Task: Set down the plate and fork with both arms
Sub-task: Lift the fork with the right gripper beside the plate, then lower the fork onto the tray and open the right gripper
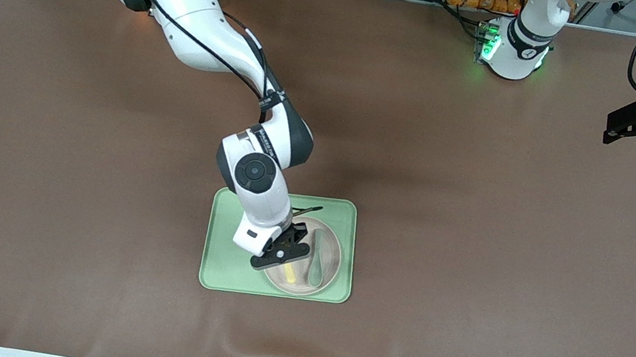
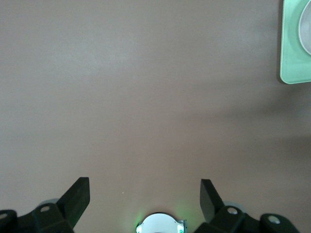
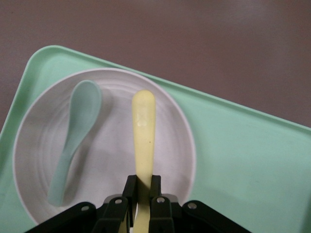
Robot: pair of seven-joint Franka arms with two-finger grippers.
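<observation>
The cream-white plate (image 1: 333,250) lies on the pale-green tray (image 1: 221,265), at the tray's end toward the left arm. My right gripper (image 1: 280,255) is low over the plate and shut on the pale-yellow fork (image 1: 291,274). In the right wrist view the gripper (image 3: 142,187) clamps the fork (image 3: 144,126) near its middle, and one end of the fork reaches out across the plate (image 3: 172,145). I cannot tell whether the fork touches the plate. My left gripper (image 1: 618,127) waits open and empty above bare table at the left arm's end; its wrist view shows the gripper (image 2: 144,187) wide open.
A muted green spoon (image 1: 316,261) lies in the plate beside the fork and also shows in the right wrist view (image 3: 77,126). The tray's corner (image 2: 294,48) shows in the left wrist view. The left arm's green-lit base (image 1: 514,50) stands at the table's back edge.
</observation>
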